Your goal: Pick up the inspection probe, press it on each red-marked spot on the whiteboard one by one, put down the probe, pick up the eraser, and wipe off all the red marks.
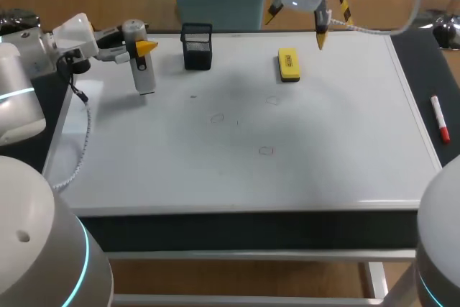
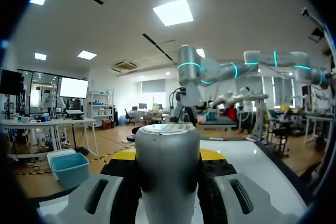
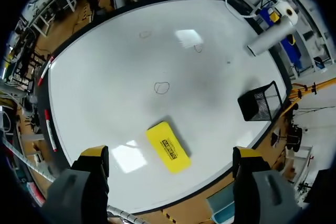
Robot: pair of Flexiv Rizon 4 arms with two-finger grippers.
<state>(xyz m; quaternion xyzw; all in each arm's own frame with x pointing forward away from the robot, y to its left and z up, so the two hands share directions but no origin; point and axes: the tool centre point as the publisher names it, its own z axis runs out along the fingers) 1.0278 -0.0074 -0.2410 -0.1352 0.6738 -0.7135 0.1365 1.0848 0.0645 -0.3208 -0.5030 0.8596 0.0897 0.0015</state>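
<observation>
A grey-and-white inspection probe (image 1: 141, 62) hangs upright over the whiteboard's (image 1: 237, 177) back left corner, with my left gripper (image 1: 141, 48) shut on it. In the left wrist view the probe (image 2: 168, 171) fills the gap between the fingers of that gripper (image 2: 168, 156). The yellow eraser (image 1: 288, 65) lies flat near the back edge. My right gripper (image 1: 297, 25) hovers open above and just behind it; seen from its wrist, the eraser (image 3: 167, 147) lies below the right gripper (image 3: 170, 160). Three faint circled marks (image 1: 217, 117) (image 1: 272, 100) (image 1: 266, 151) sit mid-board.
A black mesh holder (image 1: 197, 47) stands at the back between probe and eraser. A red marker (image 1: 440, 118) lies on the dark table strip right of the board.
</observation>
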